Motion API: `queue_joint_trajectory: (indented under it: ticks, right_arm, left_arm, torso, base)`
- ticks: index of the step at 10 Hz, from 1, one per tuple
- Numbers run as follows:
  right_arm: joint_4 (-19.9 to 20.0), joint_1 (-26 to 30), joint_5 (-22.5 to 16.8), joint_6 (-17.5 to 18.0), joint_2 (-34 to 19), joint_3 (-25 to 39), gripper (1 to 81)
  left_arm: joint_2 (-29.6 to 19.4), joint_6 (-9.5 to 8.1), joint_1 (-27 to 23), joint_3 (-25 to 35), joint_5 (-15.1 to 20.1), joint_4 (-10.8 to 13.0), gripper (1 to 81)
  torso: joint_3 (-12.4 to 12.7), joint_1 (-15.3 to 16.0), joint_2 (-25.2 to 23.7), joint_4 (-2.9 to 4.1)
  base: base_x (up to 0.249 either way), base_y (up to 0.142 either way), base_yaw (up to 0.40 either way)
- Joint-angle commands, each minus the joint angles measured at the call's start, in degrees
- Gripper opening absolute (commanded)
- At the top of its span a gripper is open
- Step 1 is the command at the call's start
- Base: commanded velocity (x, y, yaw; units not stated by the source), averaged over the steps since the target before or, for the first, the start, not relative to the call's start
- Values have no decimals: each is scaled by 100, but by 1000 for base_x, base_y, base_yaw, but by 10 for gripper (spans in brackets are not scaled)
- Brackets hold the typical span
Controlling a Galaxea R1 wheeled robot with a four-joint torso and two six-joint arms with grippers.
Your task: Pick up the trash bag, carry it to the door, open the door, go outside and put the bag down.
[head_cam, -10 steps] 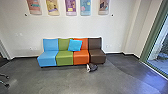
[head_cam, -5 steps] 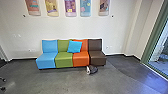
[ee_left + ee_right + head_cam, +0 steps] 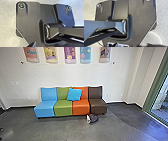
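Observation:
A small dark bag with a white part [image 3: 93,118] lies on the floor in the head view, by the front of the seats' orange and brown end. Floor separates it from the lower edge of that view. A dark pointed piece of my left gripper [image 3: 32,44] shows in the left wrist view. Similarly, the right wrist view has a dark tip of my right gripper [image 3: 116,45]. How either gripper stands is unclear.
A row of blue, green, orange and brown seats [image 3: 63,108] stands along the white wall, with a blue cushion [image 3: 74,94] on it. Glass in a green frame [image 3: 155,94] is at the right. Posters hang above the seats.
The head camera has moved somewhat nearer to the seats, which show larger and a little lower. The chair legs at the left edge have mostly slid out of view.

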Motion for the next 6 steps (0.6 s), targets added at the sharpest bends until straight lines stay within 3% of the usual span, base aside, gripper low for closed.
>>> queue_joint_trajectory:
  ticks: [1,6]
  right_arm:
    - [-33,206,-336,-65,33,52,811]
    - [-42,215,-353,-74,-2,34,811]
  left_arm:
    - [-19,31,-239,30,321,-35,811]
    - [-19,23,-239,30,321,-44,811]
  torso:
    - [0,0,0,0]
    - [0,0,0,0]
  base:
    - [171,-67,0]
    - [171,-87,0]
